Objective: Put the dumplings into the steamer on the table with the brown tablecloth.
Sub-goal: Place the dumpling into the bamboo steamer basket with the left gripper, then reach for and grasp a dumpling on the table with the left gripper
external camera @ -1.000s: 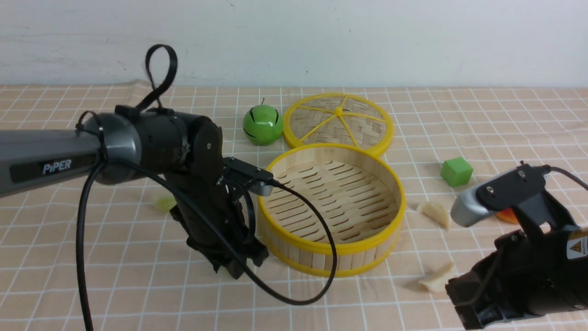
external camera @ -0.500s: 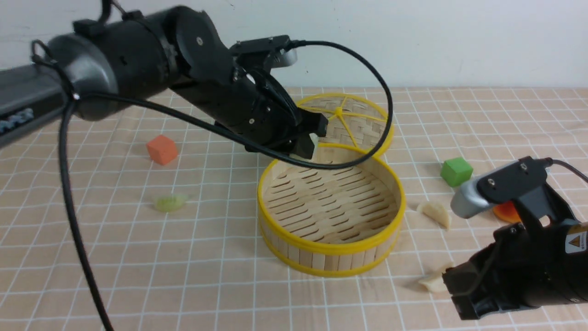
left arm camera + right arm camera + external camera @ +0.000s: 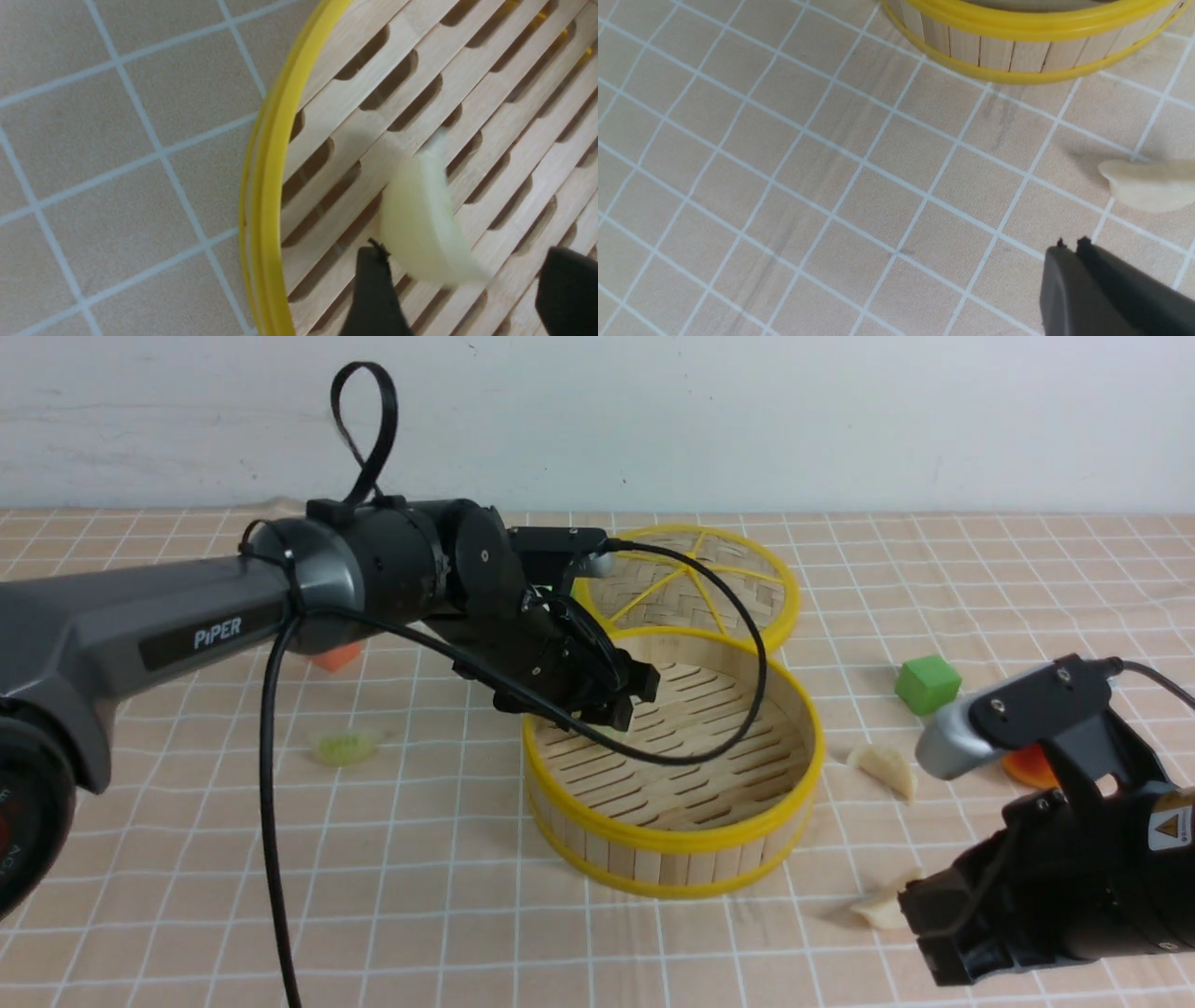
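Relative to half a second earlier, the left gripper (image 3: 627, 695) had descended from above the far rim into the steamer (image 3: 672, 845). Its jaws stood spread, with a blurred pale green dumpling (image 3: 420, 228) between them, above the slatted floor. The right gripper (image 3: 1078, 249) remained pressed together, empty, near a cream dumpling (image 3: 1148, 184). The brown tablecloth (image 3: 187, 859), white-gridded and slightly creased, ran back to a plain white wall (image 3: 840, 420).

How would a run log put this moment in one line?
left pincer: open over steamer | green dumpling: loose, inside steamer | right pincer: shut near cream dumpling | task: unfinished
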Action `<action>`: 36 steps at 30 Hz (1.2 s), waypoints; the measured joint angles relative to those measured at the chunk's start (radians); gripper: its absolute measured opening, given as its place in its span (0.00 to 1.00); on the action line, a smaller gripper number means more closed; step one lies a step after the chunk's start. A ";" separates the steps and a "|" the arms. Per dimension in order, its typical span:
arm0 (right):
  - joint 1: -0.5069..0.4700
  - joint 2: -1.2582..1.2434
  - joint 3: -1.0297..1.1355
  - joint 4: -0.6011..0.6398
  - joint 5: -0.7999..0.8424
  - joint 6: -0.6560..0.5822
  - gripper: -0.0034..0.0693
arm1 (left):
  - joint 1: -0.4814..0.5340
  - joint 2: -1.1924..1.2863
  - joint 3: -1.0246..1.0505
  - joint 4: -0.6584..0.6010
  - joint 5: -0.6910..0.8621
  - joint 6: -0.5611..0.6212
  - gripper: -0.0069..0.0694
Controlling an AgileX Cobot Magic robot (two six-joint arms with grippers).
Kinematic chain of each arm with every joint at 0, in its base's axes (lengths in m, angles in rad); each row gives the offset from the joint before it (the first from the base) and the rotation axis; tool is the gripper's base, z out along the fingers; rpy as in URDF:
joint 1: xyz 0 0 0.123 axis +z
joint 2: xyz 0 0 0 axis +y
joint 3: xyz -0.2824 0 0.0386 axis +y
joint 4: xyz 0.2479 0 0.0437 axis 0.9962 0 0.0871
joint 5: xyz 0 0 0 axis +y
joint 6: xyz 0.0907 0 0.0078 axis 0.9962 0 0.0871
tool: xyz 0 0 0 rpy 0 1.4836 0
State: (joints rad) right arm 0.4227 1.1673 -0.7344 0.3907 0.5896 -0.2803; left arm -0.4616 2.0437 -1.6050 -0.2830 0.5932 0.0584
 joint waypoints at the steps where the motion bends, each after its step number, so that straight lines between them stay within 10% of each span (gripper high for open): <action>1: 0.000 0.000 0.000 0.000 0.004 0.000 0.09 | 0.000 -0.016 0.000 0.019 0.011 -0.001 0.74; 14: 0.000 0.001 0.000 0.004 0.026 0.000 0.09 | 0.069 -0.161 -0.002 0.606 0.249 -0.255 0.71; 25: 0.000 0.001 0.000 0.023 0.027 0.000 0.09 | 0.199 -0.023 -0.002 0.616 0.318 -0.261 0.55; 36: 0.000 0.001 0.000 0.023 0.013 0.000 0.09 | 0.198 -0.004 -0.002 0.493 0.261 0.004 0.52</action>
State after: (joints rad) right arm 0.4227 1.1681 -0.7344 0.4138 0.6023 -0.2803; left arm -0.2637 2.0402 -1.6069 0.2102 0.8541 0.0627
